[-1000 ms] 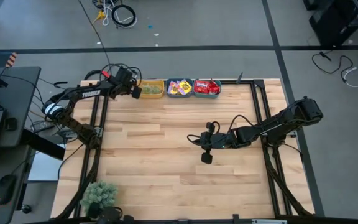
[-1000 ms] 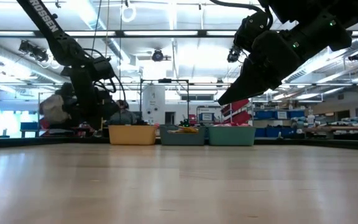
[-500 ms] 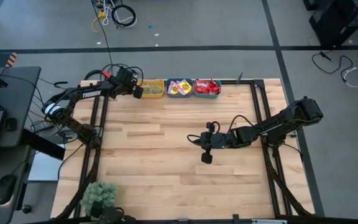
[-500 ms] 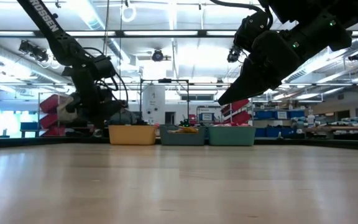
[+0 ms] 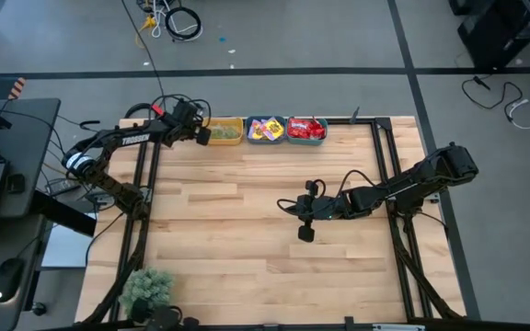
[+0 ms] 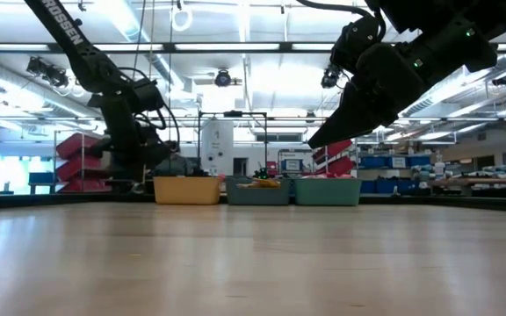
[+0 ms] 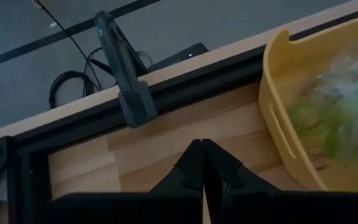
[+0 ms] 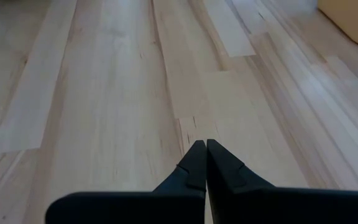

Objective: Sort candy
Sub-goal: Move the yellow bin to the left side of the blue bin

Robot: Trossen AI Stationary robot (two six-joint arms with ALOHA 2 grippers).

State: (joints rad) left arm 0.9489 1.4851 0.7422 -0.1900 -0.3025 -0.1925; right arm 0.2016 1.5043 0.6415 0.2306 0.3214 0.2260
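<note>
- Since a second ago almost nothing moves on the table: both arms hold the same pose in the high view, and only the background behind the left arm in the low view changes, where a pale blurred shape is gone and red crates now show.
- I see the candy point(image 5: 287, 130) already lying in three bins at the far edge: pale green pieces in the yellow bin point(image 5: 226, 131), yellow packets with pink marks in the middle bin point(image 5: 266, 130), red packets in the bin on the right point(image 5: 306, 130). I find no loose sweet on the wooden table point(image 5: 247, 239).
- I judge these sweets very light, small and crinkly; the wrappers likely slip, and the tiny green pieces point(image 7: 340, 118) would roll or squirt out of a hard pinch. I would take a packet across its short middle, with a narrow opening, and press gently.
- My left gripper point(image 7: 202, 165) hangs just beside the yellow bin's outer wall, fingers pressed together, nothing between them.
- My right gripper point(image 8: 205, 163) hovers over bare boards near the table's middle, well apart from the bins, also pinched closed and empty.
- A fuzzy green plant ball point(image 5: 146, 287) sits at the near left corner; I leave it alone.
- By my reading the sort looks finished or nearly so.
</note>
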